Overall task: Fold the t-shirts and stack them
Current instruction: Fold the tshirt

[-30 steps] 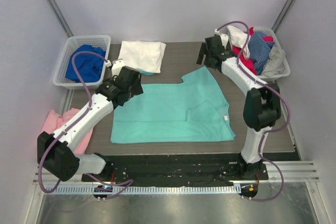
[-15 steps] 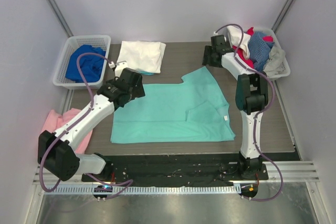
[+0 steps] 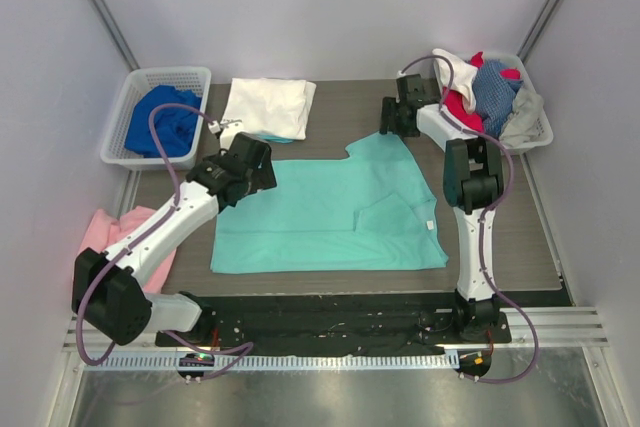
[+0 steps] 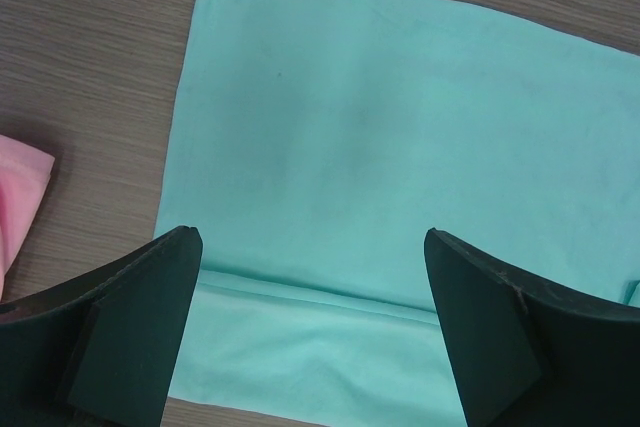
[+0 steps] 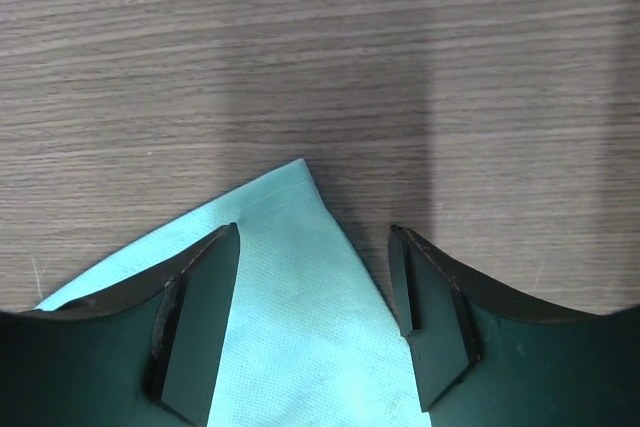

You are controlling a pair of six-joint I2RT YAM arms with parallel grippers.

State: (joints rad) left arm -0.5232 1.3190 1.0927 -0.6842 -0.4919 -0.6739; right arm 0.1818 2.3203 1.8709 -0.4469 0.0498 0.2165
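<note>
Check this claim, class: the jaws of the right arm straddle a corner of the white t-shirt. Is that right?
No. The jaws of the right arm straddle a corner of the mint-green t-shirt, not white, as the right wrist view shows.

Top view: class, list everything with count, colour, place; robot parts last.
mint-green t-shirt: one, mint green, flat mid-table.
white t-shirt: one, white, folded, far side.
blue t-shirt: one, royal blue, in left basket.
clothes pile: one, red, blue, white, grey, in right basket.
baskets: two, white, far corners.
pink cloth: one, pink, at table's left edge.
table: one, dark wood.
arms: two, white-black, near edge.
left tool: one, black, open over green shirt.
right tool: one, black, astride its far corner.
</note>
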